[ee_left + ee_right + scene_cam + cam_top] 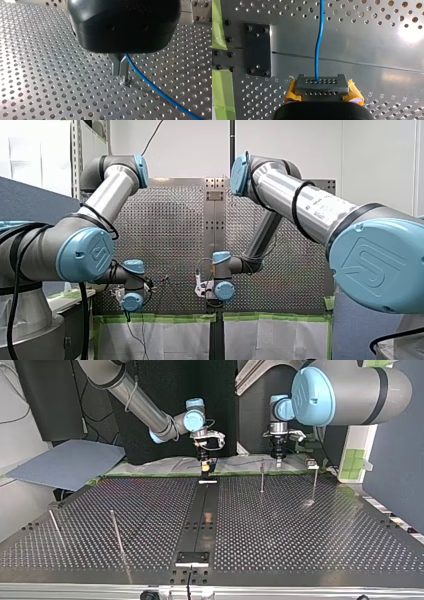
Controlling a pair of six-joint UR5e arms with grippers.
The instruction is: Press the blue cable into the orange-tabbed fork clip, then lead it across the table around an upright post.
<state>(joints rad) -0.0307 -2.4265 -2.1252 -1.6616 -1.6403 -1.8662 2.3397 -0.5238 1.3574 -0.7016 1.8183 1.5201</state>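
Observation:
The blue cable (318, 50) runs straight ahead out of my right gripper (322, 87), whose grey perforated fingers with yellow pads (353, 93) are shut on it. In the top view this gripper (205, 466) hangs low over the table's middle strip at the far edge. My left gripper (124, 79) has its metal fingers (121, 66) shut, tips above the perforated plate. The blue cable (160, 92) leaves them sideways above the surface. In the top view my left gripper (278, 462) stands close behind an upright post (262, 477). I cannot make out an orange-tabbed clip.
Another post (315, 485) stands at the top view's right, and two leaning ones (116, 532) (55, 527) at its left. A black plate (192, 557) sits on the middle strip near the front edge. A blue-grey sheet (65, 462) lies off the table.

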